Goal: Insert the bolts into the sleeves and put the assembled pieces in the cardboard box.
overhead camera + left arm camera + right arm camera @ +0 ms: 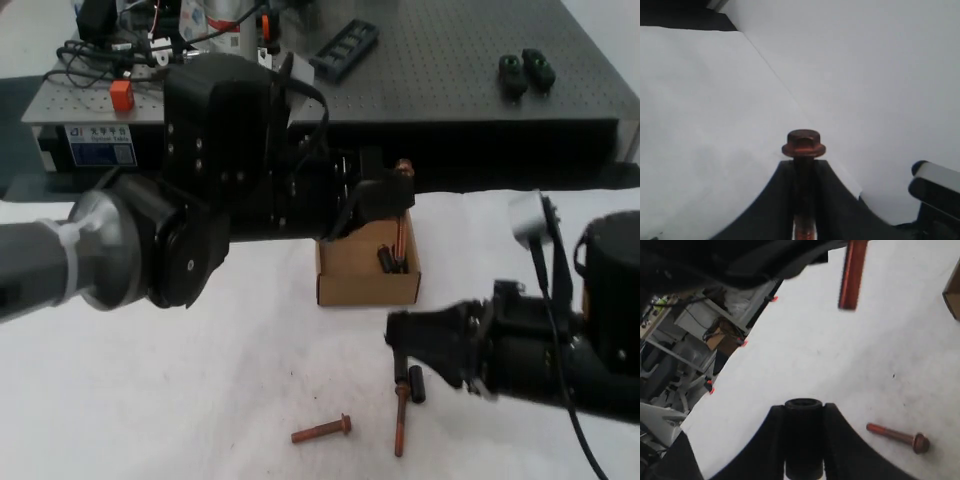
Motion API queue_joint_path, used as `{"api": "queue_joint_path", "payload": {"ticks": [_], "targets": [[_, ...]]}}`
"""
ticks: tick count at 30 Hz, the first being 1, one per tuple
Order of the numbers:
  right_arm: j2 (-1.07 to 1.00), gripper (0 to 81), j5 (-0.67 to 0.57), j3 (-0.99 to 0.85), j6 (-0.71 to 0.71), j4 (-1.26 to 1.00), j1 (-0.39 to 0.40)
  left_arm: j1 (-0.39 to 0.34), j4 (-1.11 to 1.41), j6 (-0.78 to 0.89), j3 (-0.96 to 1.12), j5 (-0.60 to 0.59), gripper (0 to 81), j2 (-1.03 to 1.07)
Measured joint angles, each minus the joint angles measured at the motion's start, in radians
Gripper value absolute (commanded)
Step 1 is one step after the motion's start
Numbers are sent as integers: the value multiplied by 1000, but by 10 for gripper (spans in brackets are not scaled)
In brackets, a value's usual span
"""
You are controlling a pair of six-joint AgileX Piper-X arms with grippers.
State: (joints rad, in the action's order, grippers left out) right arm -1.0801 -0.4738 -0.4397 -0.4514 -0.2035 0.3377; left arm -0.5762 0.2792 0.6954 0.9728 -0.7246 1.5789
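Cannot follow the shank of the bolt [803, 144] in the left pincer [804, 165] past the left wrist view's edge; from the right wrist view, lose its head likewise. Cannot see the end of the sleeve [803, 440] in the right pincer [803, 409], also cropped. Cannot tell the dark pieces [385, 258] inside the cardboard box [365, 287], partly behind the left arm [230, 190].

The left arm [150, 240] extends from the left to the scene's middle, jaws clamped on a bolt [803, 145], while the right arm [560, 350] extends from the near right, jaws clamped on a sleeve [803, 440].
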Motion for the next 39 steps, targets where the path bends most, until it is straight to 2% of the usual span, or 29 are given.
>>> {"api": "queue_joint_path", "payload": {"ticks": [9,32,34,38,39], "targets": [[-20,5,93,-28,0,-53,0,0,13,6,-4,-7,6,0],[-20,5,188,-29,-22,-103,-8,0,37,6,-3,-49,10,0],[-20,5,196,-29,-22,-105,-8,0,37,6,-3,-58,92,0],[-20,5,245,-29,-20,-131,-12,0,39,-15,-3,-97,447,0],[-20,5,254,-29,-16,-136,-12,0,37,-18,-3,-101,477,0]]}}
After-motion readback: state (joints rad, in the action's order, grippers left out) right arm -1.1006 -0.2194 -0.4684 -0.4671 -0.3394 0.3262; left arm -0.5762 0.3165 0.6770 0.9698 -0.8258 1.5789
